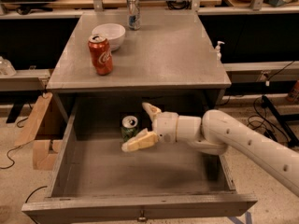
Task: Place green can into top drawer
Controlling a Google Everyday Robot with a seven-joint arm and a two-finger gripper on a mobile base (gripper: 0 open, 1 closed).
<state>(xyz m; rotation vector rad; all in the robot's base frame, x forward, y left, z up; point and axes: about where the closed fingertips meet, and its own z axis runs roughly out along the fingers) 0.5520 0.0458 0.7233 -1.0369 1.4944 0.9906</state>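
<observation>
Under the grey bench, the top drawer gapes open. The green can stands upright inside, so the tool hangs spread wide, gripping nothing.

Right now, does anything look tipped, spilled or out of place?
Nothing stands out. The green can stands upright near the back of the open drawer, with the gripper open beside it. On the table, the red can, slim can and bowl all sit upright, and no spill shows.
</observation>
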